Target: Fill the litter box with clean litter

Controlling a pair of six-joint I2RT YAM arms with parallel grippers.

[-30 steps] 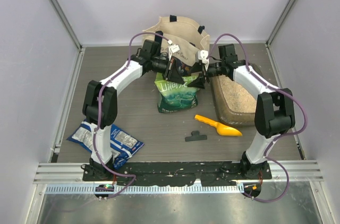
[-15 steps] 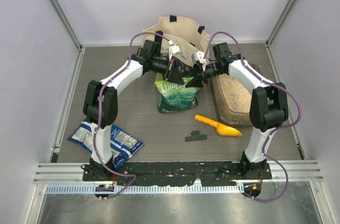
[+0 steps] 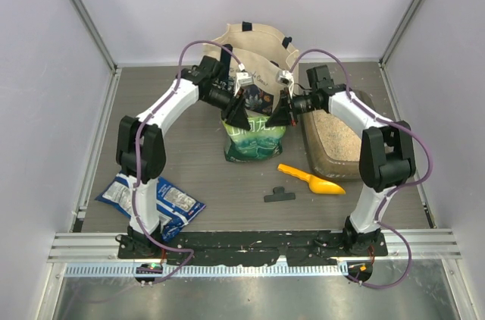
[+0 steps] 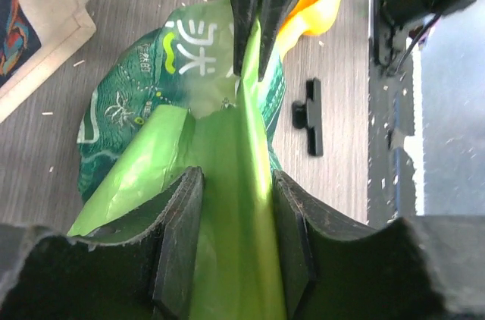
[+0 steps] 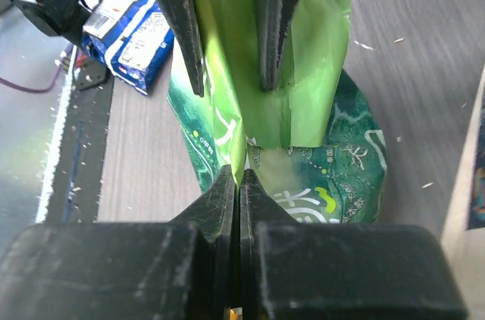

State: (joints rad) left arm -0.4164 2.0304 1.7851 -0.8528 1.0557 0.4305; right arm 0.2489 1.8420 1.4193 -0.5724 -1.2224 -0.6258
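Observation:
The litter box (image 3: pixel 333 172) sits at the right of the table with pale clean litter (image 3: pixel 337 136) in it. A green-and-white pouch (image 3: pixel 254 138) stands upright at the centre, between my two grippers. My left gripper (image 3: pixel 237 114) is at its top left. Its jaws are open, and the pouch's lime top flap (image 4: pixel 227 153) runs between the two fingers (image 4: pixel 178 248). My right gripper (image 5: pixel 239 176) is shut on the pouch's top edge from the right side (image 3: pixel 281 115). In the left wrist view it shows pinching that edge (image 4: pixel 254 24).
A cream tote bag (image 3: pixel 250 43) stands just behind the pouch. A yellow scoop (image 3: pixel 311 180) and a black clip (image 3: pixel 279 196) lie in front of the litter box. A blue snack bag (image 3: pixel 151 199) lies at the near left by the left arm's base.
My right gripper shut on the pouch's top edge. My left gripper opened its jaws around the top flap. The pouch's top now stands more spread.

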